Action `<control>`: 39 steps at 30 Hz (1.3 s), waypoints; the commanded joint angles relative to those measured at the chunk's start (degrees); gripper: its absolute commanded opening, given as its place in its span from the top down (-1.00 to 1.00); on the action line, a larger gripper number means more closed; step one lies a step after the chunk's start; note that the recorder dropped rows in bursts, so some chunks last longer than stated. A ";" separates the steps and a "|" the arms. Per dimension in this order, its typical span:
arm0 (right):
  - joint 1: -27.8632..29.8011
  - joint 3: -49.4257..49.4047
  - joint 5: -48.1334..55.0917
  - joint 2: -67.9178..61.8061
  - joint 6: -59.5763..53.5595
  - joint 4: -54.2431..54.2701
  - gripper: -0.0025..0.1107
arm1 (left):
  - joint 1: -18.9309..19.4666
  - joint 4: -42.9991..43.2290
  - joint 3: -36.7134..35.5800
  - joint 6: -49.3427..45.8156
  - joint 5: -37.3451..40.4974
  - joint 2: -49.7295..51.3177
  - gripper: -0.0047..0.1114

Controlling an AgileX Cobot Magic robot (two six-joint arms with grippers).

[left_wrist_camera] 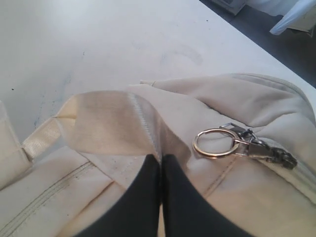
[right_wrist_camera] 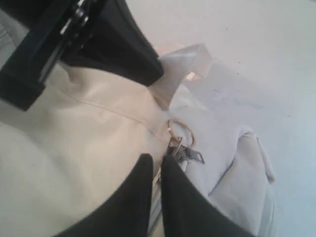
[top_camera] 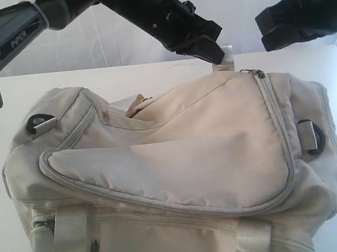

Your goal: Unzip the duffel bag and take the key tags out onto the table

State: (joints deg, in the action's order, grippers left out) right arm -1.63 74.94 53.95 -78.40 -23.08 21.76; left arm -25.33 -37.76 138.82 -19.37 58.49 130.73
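The duffel bag (top_camera: 177, 160) lies on the smudged white table (top_camera: 123, 77)

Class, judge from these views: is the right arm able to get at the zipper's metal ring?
Probably yes. The ring lies bare on the duffel bag, just beyond the right tool; the left tool pinches a strap beside it.

Cream duffel bag (top_camera: 177, 160) — on white table (top_camera: 152, 74)

The duffel bag (top_camera: 177, 160) runs past the exterior view's lower edge.
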 commanded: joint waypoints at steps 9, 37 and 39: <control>-0.02 12.38 6.92 -16.60 -5.17 0.12 0.13 | 0.05 -1.63 0.56 -1.58 0.72 -1.32 0.92; -0.02 15.18 8.07 -18.13 -5.27 0.20 0.96 | 0.05 -2.00 0.56 -2.74 0.62 -1.32 0.92; -0.02 15.18 8.24 -17.06 -5.27 -0.29 0.96 | 0.05 -2.00 0.56 -2.74 0.30 -1.32 0.92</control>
State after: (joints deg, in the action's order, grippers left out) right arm -1.63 89.61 62.31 -97.34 -27.61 21.86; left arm -25.33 -37.76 138.82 -21.70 58.36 130.73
